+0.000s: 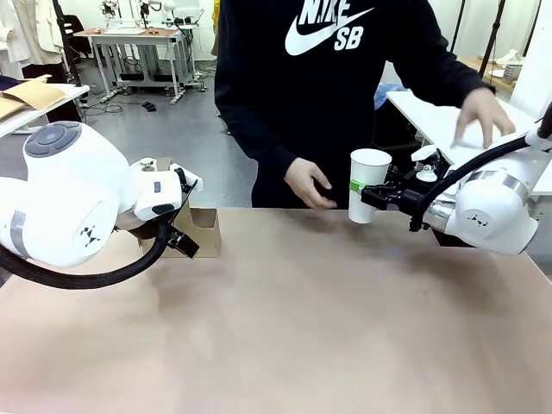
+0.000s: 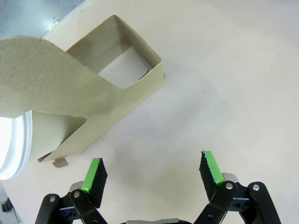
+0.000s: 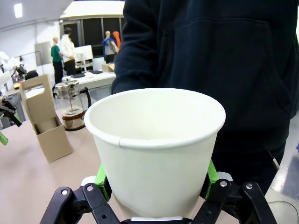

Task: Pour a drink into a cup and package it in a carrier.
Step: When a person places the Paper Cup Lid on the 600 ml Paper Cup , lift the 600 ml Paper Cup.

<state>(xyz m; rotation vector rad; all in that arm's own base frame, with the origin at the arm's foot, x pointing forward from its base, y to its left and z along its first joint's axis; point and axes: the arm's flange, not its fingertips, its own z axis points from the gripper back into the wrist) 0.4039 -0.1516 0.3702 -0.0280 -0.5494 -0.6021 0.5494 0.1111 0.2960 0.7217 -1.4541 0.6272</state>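
My right gripper (image 1: 366, 198) is shut on the cup (image 1: 370, 171), a white paper cup with no lid, and holds it upright above the table's far edge. In the right wrist view the cup (image 3: 156, 140) sits between the green pads (image 3: 102, 179), and its inside looks empty. The brown cardboard carrier (image 1: 203, 229) stands at the far left of the table. My left gripper (image 2: 153, 173) hangs open just beside the carrier (image 2: 112, 93), with nothing between its fingers. A clear glass vessel (image 3: 70, 100) with a metal rim stands behind the carrier (image 3: 46, 126), with brown at its bottom.
A person in a black hoodie stands at the far side. One hand (image 1: 307, 183) is near the table edge beside the cup, the other hand (image 1: 484, 115) on a white side table (image 1: 431, 121) at the right. A white rounded object (image 2: 13, 144) sits in the carrier.
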